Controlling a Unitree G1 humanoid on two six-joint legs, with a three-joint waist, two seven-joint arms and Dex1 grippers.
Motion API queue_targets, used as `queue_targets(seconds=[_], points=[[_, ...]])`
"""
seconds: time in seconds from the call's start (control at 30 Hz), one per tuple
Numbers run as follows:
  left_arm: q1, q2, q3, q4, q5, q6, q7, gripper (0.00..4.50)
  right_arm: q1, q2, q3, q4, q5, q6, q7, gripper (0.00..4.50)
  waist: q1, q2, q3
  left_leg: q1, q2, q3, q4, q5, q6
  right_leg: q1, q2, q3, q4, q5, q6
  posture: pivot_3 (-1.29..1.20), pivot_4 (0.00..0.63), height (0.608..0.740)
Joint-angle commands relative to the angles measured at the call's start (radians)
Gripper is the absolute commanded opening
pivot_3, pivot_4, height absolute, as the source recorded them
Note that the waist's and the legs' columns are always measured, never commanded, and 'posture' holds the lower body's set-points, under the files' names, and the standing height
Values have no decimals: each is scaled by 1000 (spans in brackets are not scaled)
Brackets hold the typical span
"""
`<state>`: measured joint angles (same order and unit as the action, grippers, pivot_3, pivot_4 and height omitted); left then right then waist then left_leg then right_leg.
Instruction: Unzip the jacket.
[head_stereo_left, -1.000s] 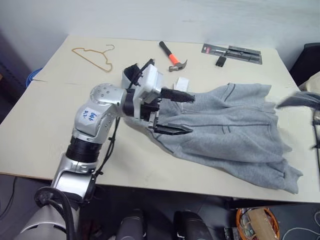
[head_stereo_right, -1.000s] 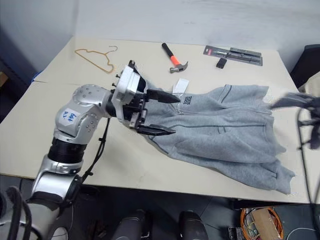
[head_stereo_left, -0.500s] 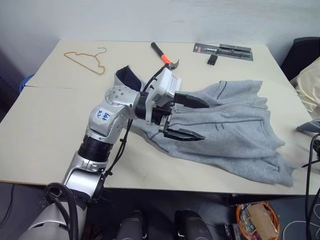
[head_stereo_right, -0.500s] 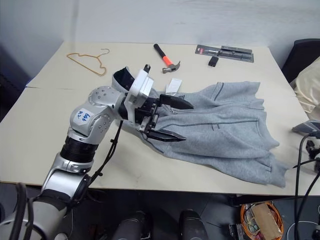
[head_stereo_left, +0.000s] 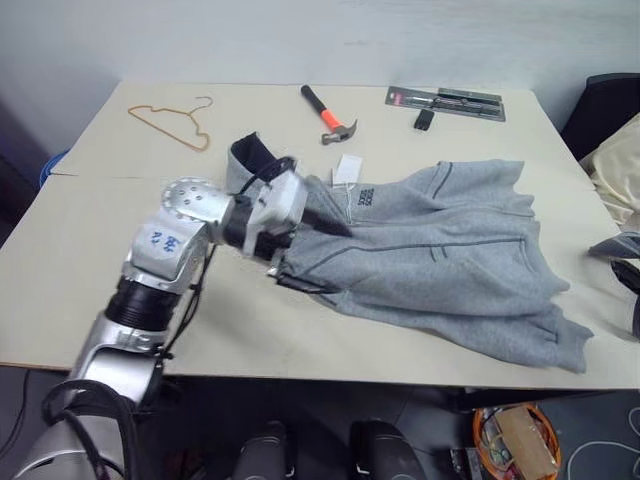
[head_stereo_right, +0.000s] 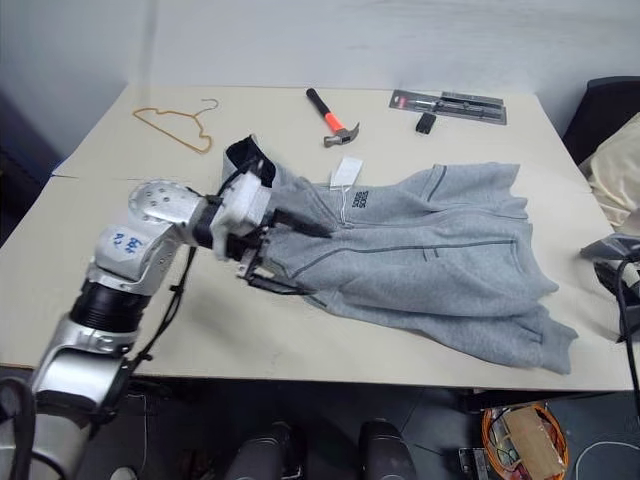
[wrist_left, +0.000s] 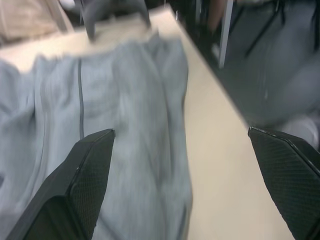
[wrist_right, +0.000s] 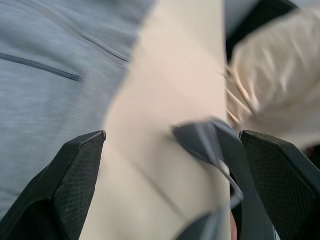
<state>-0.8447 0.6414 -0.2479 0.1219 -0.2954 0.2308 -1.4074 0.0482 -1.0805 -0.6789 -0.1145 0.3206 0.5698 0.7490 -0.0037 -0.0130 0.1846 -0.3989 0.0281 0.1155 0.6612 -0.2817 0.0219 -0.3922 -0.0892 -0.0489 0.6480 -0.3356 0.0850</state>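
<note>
Now, head view: the jacket is spread on the tabletop; the left claw is poised, released, at its collar end.
Left wrist: fingers are splayed over fleece; the zip pull should be located first.
Right wrist: the right claw is released, beside the hem.

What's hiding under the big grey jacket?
The jacket lies spread flat on the table, so the beige tabletop is under it. Anything else beneath is covered by the cloth. The white tag lies mostly beside it.
</note>
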Motion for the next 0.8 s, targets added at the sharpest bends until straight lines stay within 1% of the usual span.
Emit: queue_targets(seconds=[0.03, 0.17, 0.2, 0.27, 0.33, 0.43, 0.5, 0.6, 0.73, 0.8], points=[[-16, 27, -16, 81, 82, -163, -47, 4500, 46, -91, -33, -64, 21, -50, 193, 4476, 3, 0, 0, 0, 0, 0, 0, 0, 0, 0, 0, 0, 0, 0, 0, 0, 150, 740], [-35, 36, -42, 174, 150, -313, -97, 4500, 145, -184, -14, -54, -32, -209, 435, 4476, 17, -1, 0, -3, -1, -1, 2, -2, 4, 0, -2, -1, -3, 0, 1, 0, 150, 740], [-43, 36, -55, 208, 182, -374, -98, 4500, 165, -210, 8, -21, -68, -281, 476, 4476, 19, -1, 0, -4, -1, -1, 2, -3, 5, 0, -2, -1, -4, 1, 1, 0, 150, 740], [-62, 28, -76, 281, 244, -487, -79, 4500, 177, -254, 68, 61, -148, -417, 504, 4476, 21, -1, 0, -4, -2, 0, 3, -4, 6, 0, -3, -1, -4, 1, 2, 0, 150, 740], [-84, 4, -85, 346, 275, -547, -55, 4500, 124, -292, 173, 173, -235, -567, 460, 4476, 22, -1, 1, -4, -3, 2, 4, -4, 8, 0, -4, -3, -5, 2, 4, 0, 150, 740], [-105, -28, -90, 409, 307, -608, -25, 4500, -10, -300, 312, 291, -283, -680, 436, 4476, 17, -2, 1, -4, -4, 3, 6, -5, 10, -1, -7, -3, -4, 3, 5, 0, 150, 740], [-110, -51, -90, 438, 323, -632, -1, 4500, -101, -300, 407, 358, -342, -767, 418, 4476, 8, -2, 1, -4, -4, 4, 6, -5, 10, -2, -7, -3, -4, 3, 5, 0, 150, 740], [-112, -86, -89, 464, 331, -639, 27, 4500, -226, -266, 528, 447, -426, -862, 376, 4476, 1, -2, 1, -5, -3, 4, 6, -4, 9, -2, -6, -4, -3, 3, 5, 0, 150, 740], [-112, -110, -91, 497, 354, -662, 55, 4500, -337, -203, 640, 545, -501, -975, 318, 4476, -5, -2, 1, -4, -2, 5, 6, -4, 8, -2, -5, -6, -2, 3, 5, 0, 150, 740], [-111, -116, -88, 504, 355, -663, 57, 4075, -373, -167, 673, 574, -516, -1003, 301, 4500, -5, -2, 1, -4, -2, 5, 6, -4, 8, -3, -5, -6, -2, 3, 5, 0, 150, 740]])
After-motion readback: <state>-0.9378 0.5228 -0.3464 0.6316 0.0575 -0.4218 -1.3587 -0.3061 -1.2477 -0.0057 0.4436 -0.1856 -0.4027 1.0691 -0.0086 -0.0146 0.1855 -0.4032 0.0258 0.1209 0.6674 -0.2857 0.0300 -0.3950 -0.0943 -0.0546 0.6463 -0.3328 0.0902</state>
